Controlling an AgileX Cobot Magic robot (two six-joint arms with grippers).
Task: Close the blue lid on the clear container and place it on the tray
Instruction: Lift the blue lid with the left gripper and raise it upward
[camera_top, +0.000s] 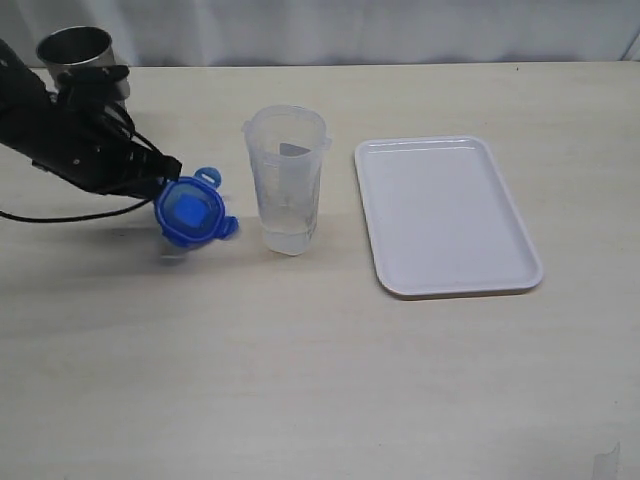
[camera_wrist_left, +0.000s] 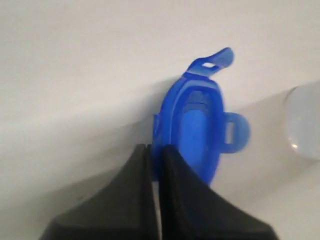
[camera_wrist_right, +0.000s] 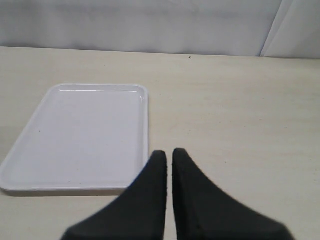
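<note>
The blue lid is tilted up off the table, left of the clear container. My left gripper is shut on the lid's edge. In the left wrist view the lid stands on edge between the black jaws of the gripper. The clear container stands upright and open, apart from the lid. The white tray lies to its right with nothing on it. My right gripper is shut on nothing, up in the air well short of the tray; it is outside the exterior view.
A grey metal cup stands at the far left behind my left arm. A black cable hangs from that arm. A pale backdrop closes off the table's far edge.
</note>
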